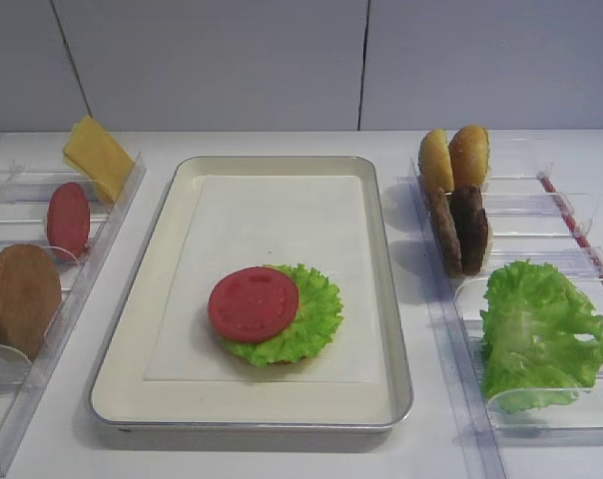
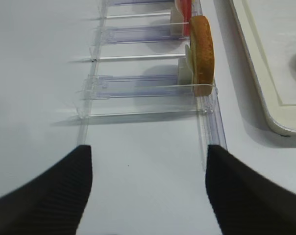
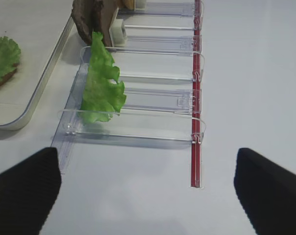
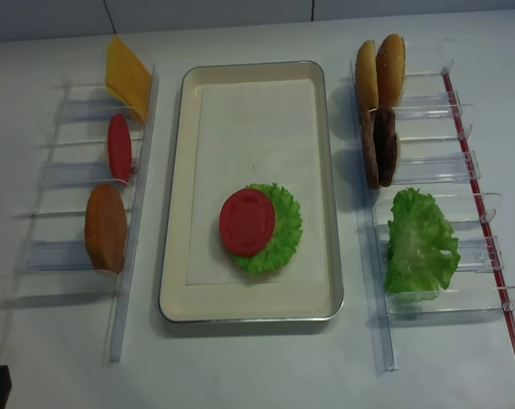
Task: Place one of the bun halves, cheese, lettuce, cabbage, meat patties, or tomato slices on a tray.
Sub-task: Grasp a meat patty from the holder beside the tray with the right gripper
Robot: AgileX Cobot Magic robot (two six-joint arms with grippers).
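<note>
2 meat patties (image 1: pixel 459 230) stand on edge in the right rack (image 1: pixel 541 215) beside the tray (image 1: pixel 132 399), so the right tool (image 3: pixel 148 191), spread wide and, like the left tool (image 2: pixel 148 186), empty, should straddle 1 patty squarely, clear of its twin.

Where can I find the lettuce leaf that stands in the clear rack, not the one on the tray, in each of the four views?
Exterior high: lettuce leaf at lower right, in the right rack.
Right wrist: left of centre, upright in the rack.
Left wrist: not in it.
Exterior high (realsense): lower right.
Shared landmark: the meat patties stand one slot behind it, at and.
</note>
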